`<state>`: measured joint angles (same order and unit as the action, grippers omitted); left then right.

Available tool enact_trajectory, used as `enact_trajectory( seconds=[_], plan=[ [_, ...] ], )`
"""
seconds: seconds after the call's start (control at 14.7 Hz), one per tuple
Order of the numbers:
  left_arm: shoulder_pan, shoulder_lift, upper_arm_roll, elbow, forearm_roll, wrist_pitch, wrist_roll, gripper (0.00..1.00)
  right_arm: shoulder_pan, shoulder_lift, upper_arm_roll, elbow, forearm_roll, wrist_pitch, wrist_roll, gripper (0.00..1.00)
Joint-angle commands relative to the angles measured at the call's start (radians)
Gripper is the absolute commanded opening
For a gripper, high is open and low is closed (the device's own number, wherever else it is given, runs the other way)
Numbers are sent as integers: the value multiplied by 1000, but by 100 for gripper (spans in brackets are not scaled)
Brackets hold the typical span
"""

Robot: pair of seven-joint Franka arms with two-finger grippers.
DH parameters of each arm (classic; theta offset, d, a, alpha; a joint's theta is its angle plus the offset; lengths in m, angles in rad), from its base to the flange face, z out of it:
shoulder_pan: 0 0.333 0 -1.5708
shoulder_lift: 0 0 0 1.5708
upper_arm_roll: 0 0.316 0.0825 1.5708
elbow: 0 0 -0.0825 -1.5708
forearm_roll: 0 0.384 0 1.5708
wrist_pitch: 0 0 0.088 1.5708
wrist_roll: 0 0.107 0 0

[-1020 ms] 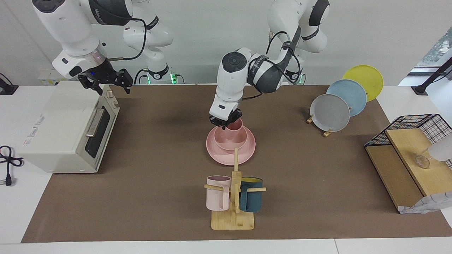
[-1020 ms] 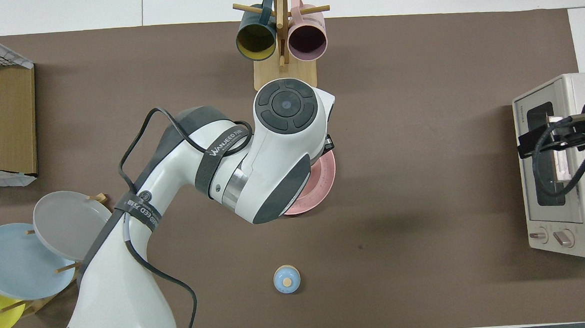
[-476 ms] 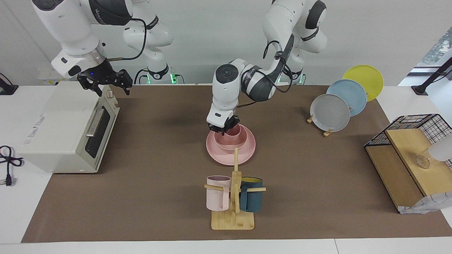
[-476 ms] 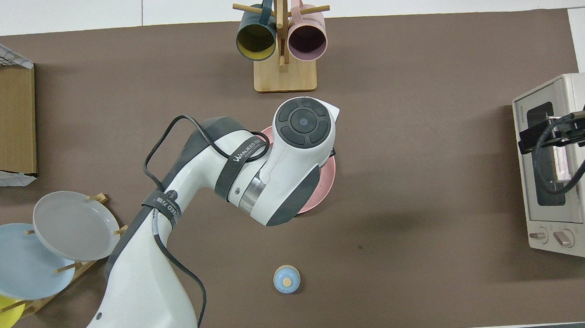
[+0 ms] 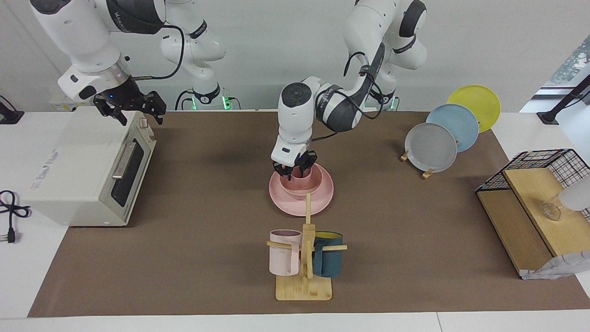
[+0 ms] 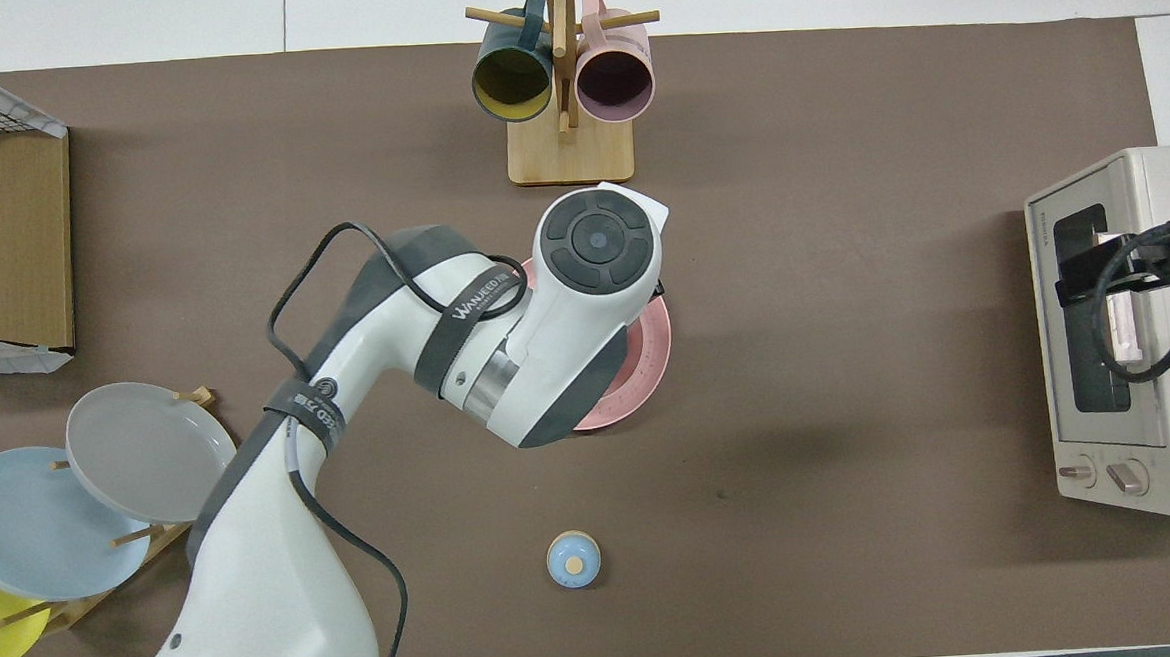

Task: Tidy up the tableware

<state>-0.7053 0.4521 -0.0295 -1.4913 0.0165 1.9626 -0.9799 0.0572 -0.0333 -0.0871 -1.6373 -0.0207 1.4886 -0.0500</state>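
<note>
Pink cup sits in bowl on plate, mid-worktop; left pincer spread open round cup, should lift straight w/o nudging; right pincer waits over toaster oven, fingers apart.

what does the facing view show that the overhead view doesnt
Only the facing view shows the left gripper open, over the pink cup in the pink bowl; both show the right gripper waiting above the toaster oven. Only the overhead view shows a small blue knob. Both show the pink plate, mug rack and plate rack.
</note>
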Motion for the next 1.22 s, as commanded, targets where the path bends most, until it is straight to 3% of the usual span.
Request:
enact_trajectory(
  seconds=[0.0,0.27,0.61,0.82,1.02,1.16],
  plan=[
    [108,-130,-3,-18,7,-109,120,100,-11,-16,6,-10,11,-11,-27,100],
    [275,-281,2,-18,0,-281,323,100,-5,-16,7,-9,11,-10,-24,100],
    [521,-420,3,-33,-1,-493,787,100,0,-5,15,13,11,13,-21,100],
    [619,-470,3,-105,-1,-501,921,100,0,-5,15,13,11,10,-21,100],
    [629,-523,3,-208,-1,-440,935,100,0,-5,15,13,11,7,-22,100],
    [629,-524,3,-205,-1,-439,935,100,0,-5,15,13,11,5,-24,100]
  ],
)
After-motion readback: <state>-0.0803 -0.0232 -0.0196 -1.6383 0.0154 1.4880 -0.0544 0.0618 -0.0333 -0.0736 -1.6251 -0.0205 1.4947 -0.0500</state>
